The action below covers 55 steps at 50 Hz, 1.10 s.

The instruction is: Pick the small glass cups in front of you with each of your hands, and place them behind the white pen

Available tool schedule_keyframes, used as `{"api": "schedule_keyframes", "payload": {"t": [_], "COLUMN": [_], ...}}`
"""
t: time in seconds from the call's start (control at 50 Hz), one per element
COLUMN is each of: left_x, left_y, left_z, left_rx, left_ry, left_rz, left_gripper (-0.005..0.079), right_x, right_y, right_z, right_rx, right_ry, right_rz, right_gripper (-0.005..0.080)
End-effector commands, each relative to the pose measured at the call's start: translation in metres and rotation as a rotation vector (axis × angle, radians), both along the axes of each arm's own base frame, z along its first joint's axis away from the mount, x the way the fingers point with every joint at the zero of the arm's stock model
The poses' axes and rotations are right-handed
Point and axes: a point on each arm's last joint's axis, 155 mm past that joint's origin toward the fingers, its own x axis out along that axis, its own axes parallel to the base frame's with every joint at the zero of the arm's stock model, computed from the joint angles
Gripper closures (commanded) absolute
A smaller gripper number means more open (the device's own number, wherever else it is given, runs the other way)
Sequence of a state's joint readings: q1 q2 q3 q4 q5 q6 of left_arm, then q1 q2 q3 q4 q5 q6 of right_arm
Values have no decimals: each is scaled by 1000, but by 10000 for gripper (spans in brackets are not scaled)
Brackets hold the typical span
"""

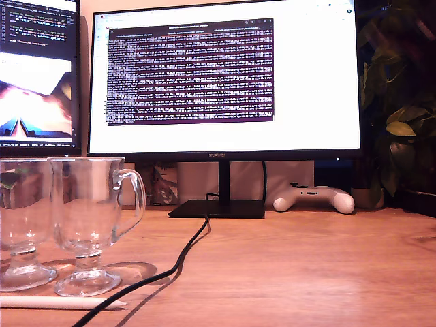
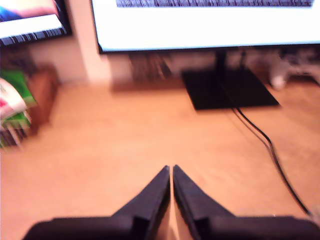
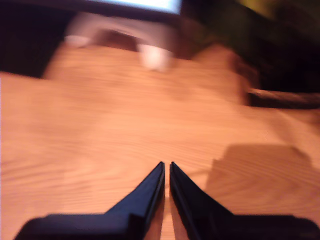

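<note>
- My first gripper (image 2: 171,169): fingers drawn together, only a hairline gap at the tips, nothing between them. Bare wooden desk (image 2: 125,145) below. View blurred.
- My second gripper (image 3: 166,165): fingers likewise nearly touching, holding nothing, above bare wood. View badly smeared; a white game controller (image 3: 150,50) is a soft blob beyond.
- Neither arm shows in the exterior view.
- First glass cup (image 1: 92,218): upright on its foot at the exterior view's lower left, handle toward that view's right. Looks empty.
- Second glass cup (image 1: 20,218): just beside the first, overlapping it, cut off by the exterior view's left edge; handle not seen. Contents hard to tell.
- White pen (image 1: 61,302): lying flat in front of both cups, its far end cut off by the frame.
- Black cable (image 1: 177,262) crosses over the pen's tip and runs back to the monitor stand (image 1: 218,208).
</note>
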<state>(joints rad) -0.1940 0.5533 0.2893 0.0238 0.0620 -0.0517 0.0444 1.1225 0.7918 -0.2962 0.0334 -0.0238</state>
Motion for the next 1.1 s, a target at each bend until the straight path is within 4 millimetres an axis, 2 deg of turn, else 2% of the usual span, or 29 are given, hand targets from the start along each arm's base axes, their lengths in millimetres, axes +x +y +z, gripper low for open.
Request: {"api": "schedule_keyframes", "payload": {"t": [0.0, 0.12, 0.26, 0.56, 0.74, 1.08], "left_x": [1, 2, -2, -25, -32, -38], "left_y": [9, 21, 24, 39, 45, 56], "left_z": [-12, -19, -25, -63, -55, -60], "left_rx": [21, 58, 62, 39, 30, -15], "left_ry": [11, 12, 5, 63, 15, -9], "left_rz": [30, 64, 69, 128, 150, 202], "left_gripper": [763, 763, 763, 763, 763, 763], "right_x": [0, -3, -5, -6, -9, -10], "right_y": [1, 1, 4, 11, 13, 21], "right_z": [18, 12, 3, 2, -1, 2], "right_rx": [7, 0, -4, 0, -3, 18], "right_ry": [-86, -96, -86, -88, -74, -85], "right_rz": [7, 17, 40, 88, 100, 141], "right_gripper": [763, 763, 763, 763, 763, 763]}}
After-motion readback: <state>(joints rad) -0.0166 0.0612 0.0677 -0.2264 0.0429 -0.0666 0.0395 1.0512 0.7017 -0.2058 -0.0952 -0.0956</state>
